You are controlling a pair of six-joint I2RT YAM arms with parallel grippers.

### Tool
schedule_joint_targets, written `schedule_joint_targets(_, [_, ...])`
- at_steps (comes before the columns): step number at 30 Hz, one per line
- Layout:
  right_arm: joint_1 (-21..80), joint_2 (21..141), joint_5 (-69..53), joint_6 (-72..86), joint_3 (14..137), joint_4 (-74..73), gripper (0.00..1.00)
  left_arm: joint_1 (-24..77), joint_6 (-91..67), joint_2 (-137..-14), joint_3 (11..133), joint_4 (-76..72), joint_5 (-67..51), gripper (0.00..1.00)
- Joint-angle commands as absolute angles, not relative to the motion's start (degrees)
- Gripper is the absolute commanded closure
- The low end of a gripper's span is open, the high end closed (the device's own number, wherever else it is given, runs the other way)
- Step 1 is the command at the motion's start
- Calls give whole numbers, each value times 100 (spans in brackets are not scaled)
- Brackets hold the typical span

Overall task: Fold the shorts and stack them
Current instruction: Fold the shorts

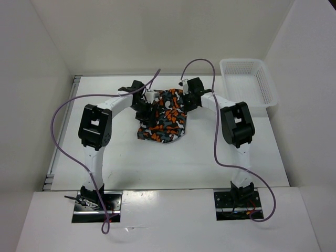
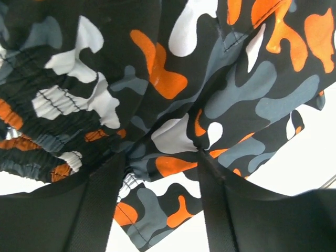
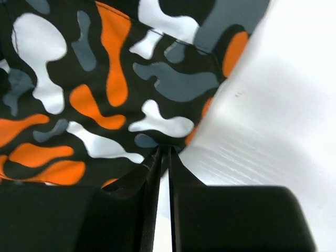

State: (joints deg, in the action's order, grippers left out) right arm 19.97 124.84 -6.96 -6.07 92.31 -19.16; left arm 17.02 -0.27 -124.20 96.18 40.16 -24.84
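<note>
Camouflage shorts (image 1: 164, 118) lie bunched mid-counter (image 1: 173, 163). The right gripper (image 3: 164, 152) pinches their edge. The left gripper (image 2: 163, 157) stands spread, with cloth loose between its fingers. Best to secure both grips before drawing the fold over evenly.

**Table** (image 1: 157, 163): white, flat top, matt finish, enclosed by pale walls at the far side and both flanks. Bare surface also shows in the left wrist view (image 2: 299, 152) and the right wrist view (image 3: 278, 105).

**Lying on it:**
- **Shorts** (image 1: 164, 122): one pair, camouflage print in orange, white, grey and black. They form a rumpled, bunched heap in the middle of the far half, with the near hem spread on the surface.
- **Basket** (image 1: 245, 81): white plastic mesh, rectangular, upright, at the far right corner, well apart from the shorts.
- **Base plates**: two, dark, at the near edge, left (image 1: 97, 206) and right (image 1: 239, 203).
</note>
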Motion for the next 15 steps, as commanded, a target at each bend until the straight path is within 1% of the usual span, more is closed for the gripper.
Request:
schedule_joint_targets(1, [1960, 11814, -615, -800, 9422, -2021, 85, 1609, 0, -12226, 9791, 3929, -2557, 31])
schedule_joint_targets(4, [1960, 11234, -441, -984, 9491, -2144, 84, 1469, 0, -11666, 9931, 3929, -2794, 23])
schedule_joint_targets(5, [1960, 11085, -387, -1124, 9492, -2197, 84, 1468, 0, -11541, 10010, 3877, -2847, 14])
schedule_joint_targets(7, [1960, 10601, -185, -1282, 9492, -2197, 83, 1284, 0, -11268, 10396, 3876, -2900, 10])
schedule_joint_targets(8, [1960, 10443, -98, -1388, 9492, -2258, 82, 1231, 0, -11198, 10545, 3928, -2813, 0])
schedule_joint_targets(10, [1960, 9918, 261, -1748, 9273, -2259, 81, 1108, 0, -10979, 10853, 3929, -2577, 0])
schedule_joint_targets(12, [1960, 9547, 474, -2124, 8975, -2337, 81, 897, 0, -10803, 10915, 3859, -1927, 0])
schedule_joint_targets(13, [1899, 9153, 649, -2275, 8869, -2338, 81, 801, 0, -10610, 10916, 3745, -1664, 0])
schedule_joint_targets(14, [1898, 8958, 772, -2407, 8598, -2338, 81, 574, 0, -10504, 10759, 3692, -1174, 0])
schedule_joint_targets(15, [1846, 8765, 887, -2626, 8448, -2338, 81, 432, 0, -10268, 10653, 3639, -978, 0])
